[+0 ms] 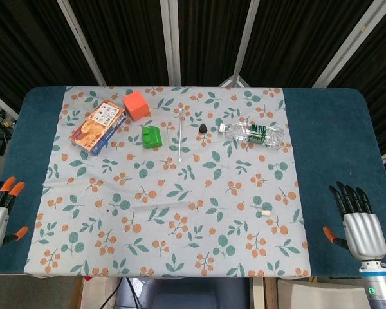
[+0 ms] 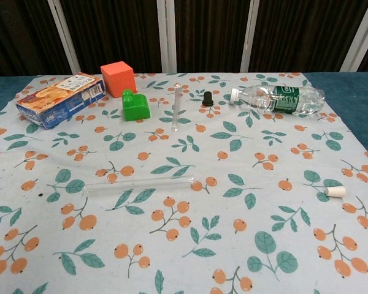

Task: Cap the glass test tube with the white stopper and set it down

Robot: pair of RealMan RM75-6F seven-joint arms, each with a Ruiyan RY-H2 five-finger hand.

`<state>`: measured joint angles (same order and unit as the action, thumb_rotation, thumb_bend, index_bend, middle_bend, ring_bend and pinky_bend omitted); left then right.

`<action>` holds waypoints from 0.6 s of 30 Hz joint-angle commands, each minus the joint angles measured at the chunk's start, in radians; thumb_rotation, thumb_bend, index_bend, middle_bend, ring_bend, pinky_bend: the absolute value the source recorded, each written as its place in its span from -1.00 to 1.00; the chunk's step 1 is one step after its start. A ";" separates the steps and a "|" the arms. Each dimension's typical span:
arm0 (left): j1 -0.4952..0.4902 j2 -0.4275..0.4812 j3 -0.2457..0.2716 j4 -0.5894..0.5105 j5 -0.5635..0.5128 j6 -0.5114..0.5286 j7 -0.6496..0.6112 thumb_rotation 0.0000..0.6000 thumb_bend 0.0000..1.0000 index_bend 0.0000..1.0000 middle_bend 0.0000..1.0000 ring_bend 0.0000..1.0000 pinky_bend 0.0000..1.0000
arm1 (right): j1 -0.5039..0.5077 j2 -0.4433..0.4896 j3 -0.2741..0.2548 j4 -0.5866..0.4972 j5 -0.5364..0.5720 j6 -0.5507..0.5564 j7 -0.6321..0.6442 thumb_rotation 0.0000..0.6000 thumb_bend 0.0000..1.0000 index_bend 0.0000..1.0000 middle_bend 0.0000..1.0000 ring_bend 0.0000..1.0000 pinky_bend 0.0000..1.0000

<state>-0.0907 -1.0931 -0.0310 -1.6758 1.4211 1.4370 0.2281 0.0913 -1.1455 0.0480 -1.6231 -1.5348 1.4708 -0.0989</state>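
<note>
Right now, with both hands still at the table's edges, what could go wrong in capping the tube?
1. Two clear tubes lie flat on the cloth, a near tube and a far tube; either could roll when a hand tries to lift it.
2. The white stopper is small and lies on its side near the right hand; a clumsy pinch may flick it away.
3. A black stopper sits beside the far tube and might be picked by mistake.
</note>
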 commanded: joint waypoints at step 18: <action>-0.014 -0.003 -0.006 -0.011 -0.024 -0.031 0.003 1.00 -0.87 -0.88 -1.00 -1.00 -1.00 | 0.002 0.002 0.003 -0.013 0.020 -0.014 0.010 1.00 -0.46 -1.00 -1.00 -1.00 -1.00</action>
<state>-0.1017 -1.0942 -0.0346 -1.6824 1.4016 1.4103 0.2296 0.0935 -1.1436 0.0509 -1.6357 -1.5156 1.4570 -0.0891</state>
